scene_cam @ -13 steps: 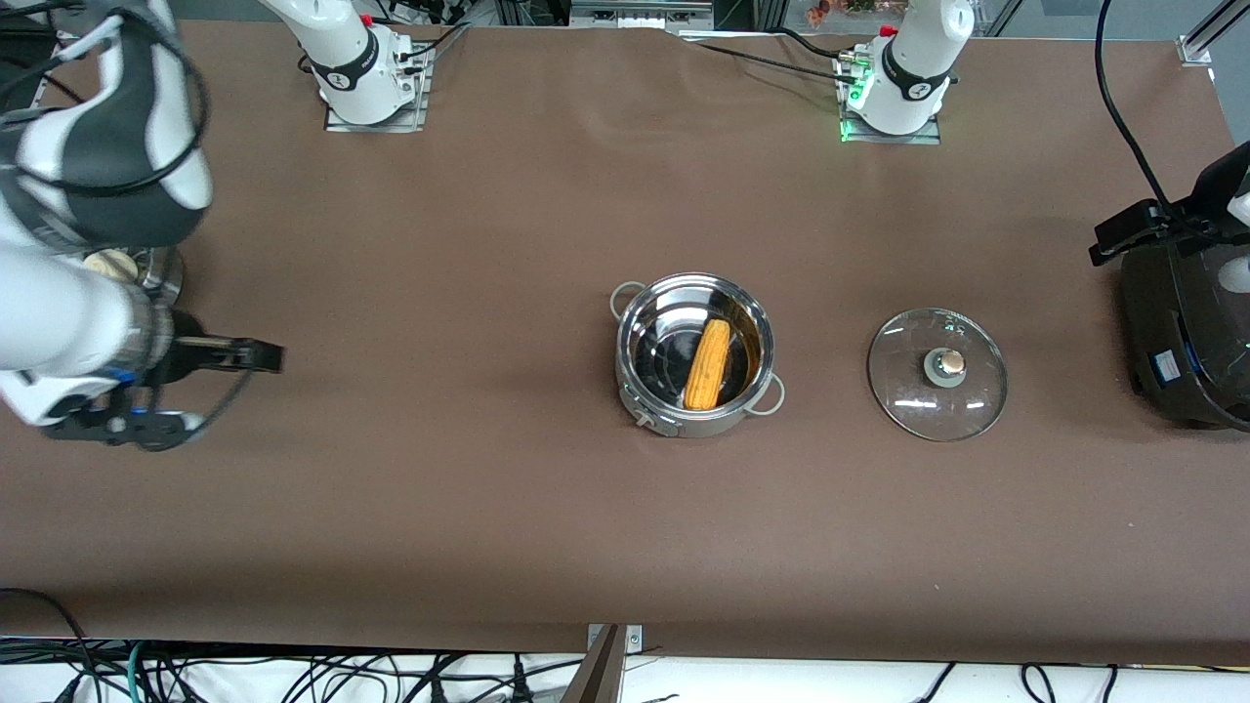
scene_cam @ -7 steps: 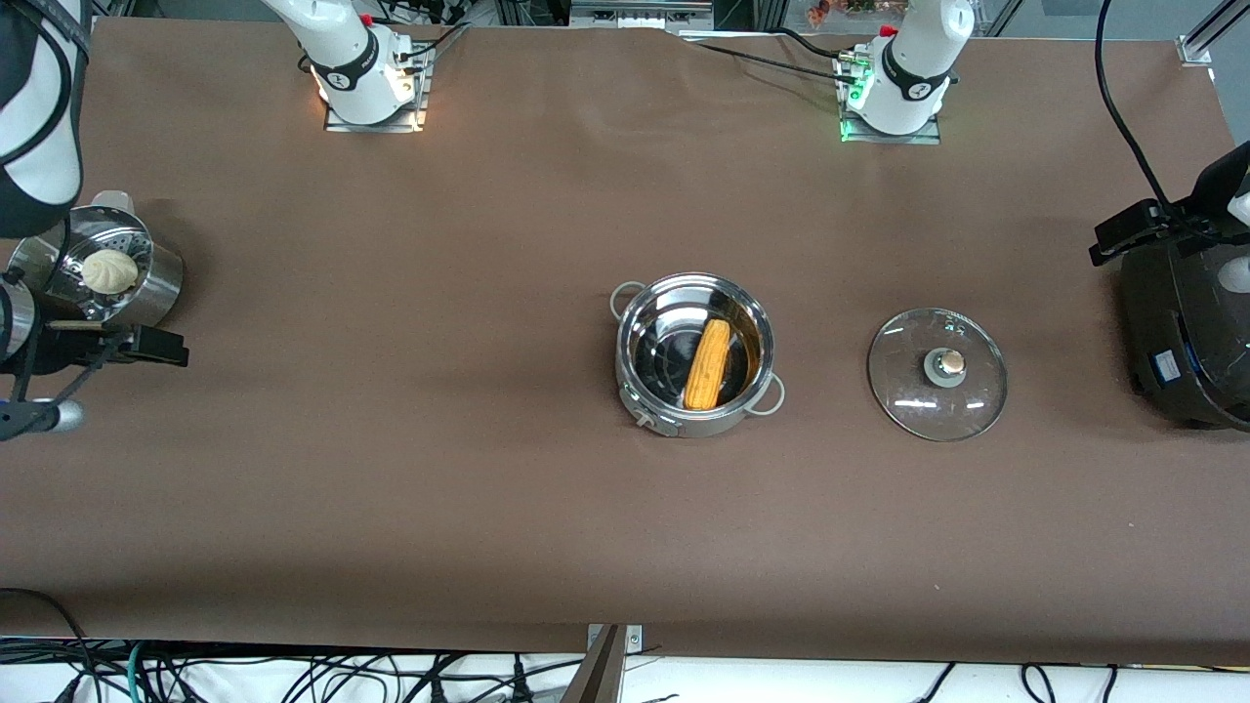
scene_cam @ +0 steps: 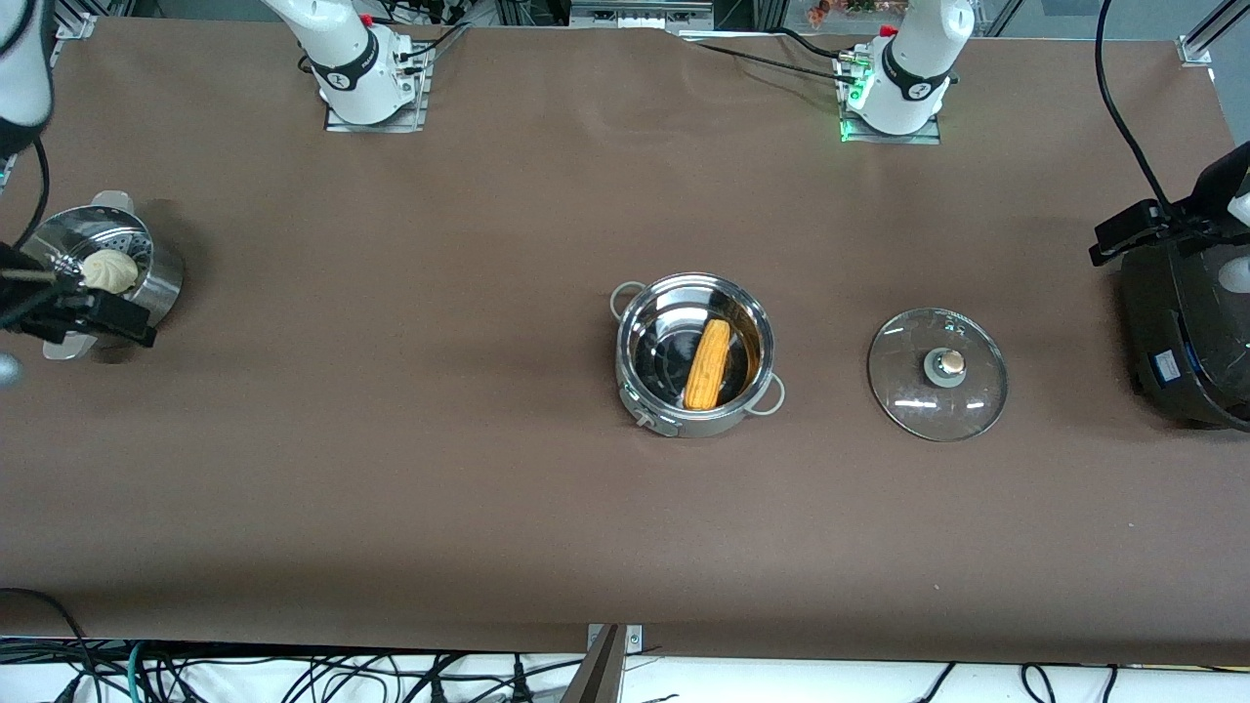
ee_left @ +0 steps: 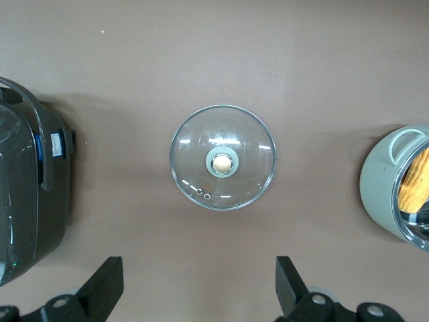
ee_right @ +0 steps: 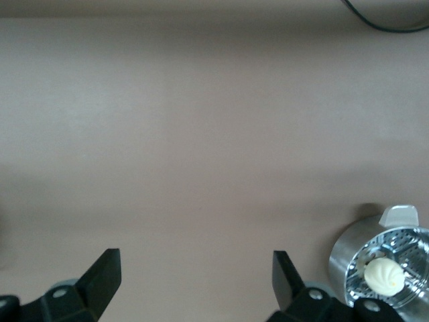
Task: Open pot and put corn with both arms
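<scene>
Right gripper [scene_cam: 107,317] retreated from mid-table, now over steamer pot [scene_cam: 156,283], released. Left gripper [ee_left: 198,295] spread over lid [ee_left: 222,157]. Corn [scene_cam: 707,363] in pot [scene_cam: 645,405].

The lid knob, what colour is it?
Tan, on a grey base; the knob shows best in the left wrist view.

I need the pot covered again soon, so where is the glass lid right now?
The glass lid lies flat on the table beside the pot, toward the left arm's end, between the pot and the black rice cooker.
</scene>
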Available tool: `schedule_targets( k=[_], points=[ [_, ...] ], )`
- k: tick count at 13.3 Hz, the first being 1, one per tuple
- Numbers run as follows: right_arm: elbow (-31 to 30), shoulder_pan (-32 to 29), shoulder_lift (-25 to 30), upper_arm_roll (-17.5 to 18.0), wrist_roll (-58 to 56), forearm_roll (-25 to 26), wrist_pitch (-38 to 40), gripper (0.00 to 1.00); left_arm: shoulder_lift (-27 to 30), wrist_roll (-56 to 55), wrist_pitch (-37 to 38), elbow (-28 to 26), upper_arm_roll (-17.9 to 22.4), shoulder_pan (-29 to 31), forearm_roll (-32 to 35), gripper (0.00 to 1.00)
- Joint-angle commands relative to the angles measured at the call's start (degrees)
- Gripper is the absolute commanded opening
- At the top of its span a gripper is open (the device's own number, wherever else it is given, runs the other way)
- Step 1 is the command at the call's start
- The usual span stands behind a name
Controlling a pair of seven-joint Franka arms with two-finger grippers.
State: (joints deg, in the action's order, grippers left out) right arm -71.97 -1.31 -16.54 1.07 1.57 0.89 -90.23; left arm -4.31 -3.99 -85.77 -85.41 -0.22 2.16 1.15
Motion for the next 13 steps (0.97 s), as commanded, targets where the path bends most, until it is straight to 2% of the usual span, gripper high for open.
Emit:
schedule_targets(
  k=[1,6,13],
  points=[
    [-9.58,0.26,8.17,-0.45,0.10,-1.77,-1.70,1.00,-0.88,-0.14,0.60,1.82,-0.22,0.48,-1.24,1.00],
    [-10.55,0.61,10.64,-0.28,0.71,-1.06,4.96,1.00,-0.88,-0.14,0.60,1.82,-0.22,0.48,-1.24,1.00],
    [-16.01,-0.88,14.78,-0.19,0.89,-1.15,5.32,1.00,-0.88,-0.14,0.60,1.82,-0.22,0.48,-1.24,1.00]
  ],
)
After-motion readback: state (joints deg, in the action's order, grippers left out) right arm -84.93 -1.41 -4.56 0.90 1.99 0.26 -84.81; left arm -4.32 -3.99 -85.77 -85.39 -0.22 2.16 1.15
